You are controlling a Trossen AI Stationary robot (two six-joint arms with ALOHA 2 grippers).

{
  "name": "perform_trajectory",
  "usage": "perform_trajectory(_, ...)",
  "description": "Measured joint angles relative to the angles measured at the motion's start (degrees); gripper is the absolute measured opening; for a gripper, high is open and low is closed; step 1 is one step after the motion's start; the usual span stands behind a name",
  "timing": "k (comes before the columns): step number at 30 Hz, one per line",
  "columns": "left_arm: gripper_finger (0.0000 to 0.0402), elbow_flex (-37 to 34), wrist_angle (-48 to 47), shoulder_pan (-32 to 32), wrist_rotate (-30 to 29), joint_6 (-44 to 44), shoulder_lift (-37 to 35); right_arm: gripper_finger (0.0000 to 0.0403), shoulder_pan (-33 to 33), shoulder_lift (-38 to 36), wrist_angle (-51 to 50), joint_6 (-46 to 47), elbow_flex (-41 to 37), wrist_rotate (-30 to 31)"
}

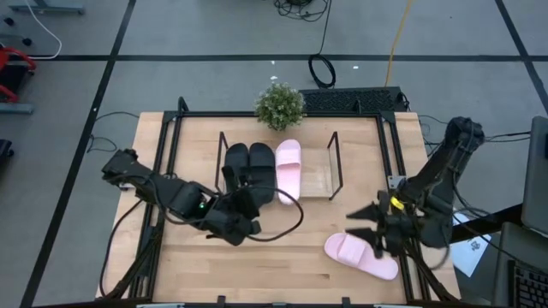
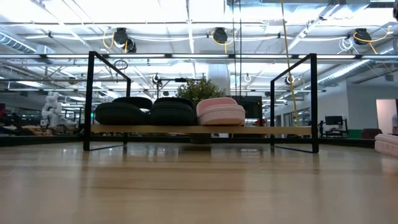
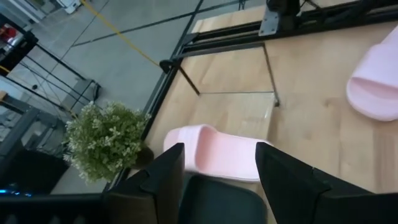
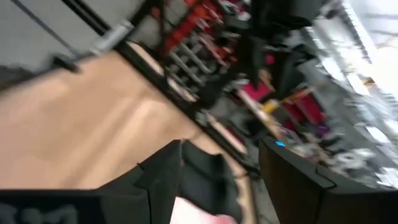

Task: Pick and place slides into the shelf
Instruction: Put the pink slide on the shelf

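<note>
**Last pink slide still on the table, right arm near it**

The right gripper point(image 1: 374, 229) hung high up, just behind the strap end of the loose pink slide point(image 1: 360, 254), its fingers spread apart with nothing between them; the right wrist view showed both dark fingers parted and a pale pink edge low in the gap. That slide lay flat on the table point(image 1: 282, 265), near the front right corner and well apart from the shelf point(image 1: 332, 162).

The left gripper point(image 1: 242, 204) sat just in front of the shelf, by the black slides point(image 1: 248, 161), jaws open and empty. Its wrist view looked past parted fingers point(image 3: 163, 177) at the shelved pink slide point(image 3: 214, 152).

On the shelf, two black slides and one pink slide point(image 1: 288, 168) stood side by side, filling the left part. The slot at the right end was bare wood.

Judged from this, three of four were placed and the step in hand was the pickup of the fourth. The next move likely called for the right gripper to lower, close on the strap or side of the slide, then carry it to the bare slot beside the pink one without knocking the wire frame.
</note>
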Motion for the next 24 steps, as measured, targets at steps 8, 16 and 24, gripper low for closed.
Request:
perform_trajectory(8,0.0202,0.0,0.0,-1.1,-0.2,-3.5,0.2,0.0205,10.1,1.4,-15.1,23.2,0.0,0.0)
perform_trajectory(16,0.0202,0.0,1.5,-0.8,-1.1,-4.6,0.2,0.0205,12.4,6.8,-29.4,46.3,0.0,-13.3)
perform_trajectory(24,0.0202,0.0,1.6,-0.6,-2.6,-6.4,0.2,0.0205,12.4,13.7,-33.8,56.4,0.0,-23.0)
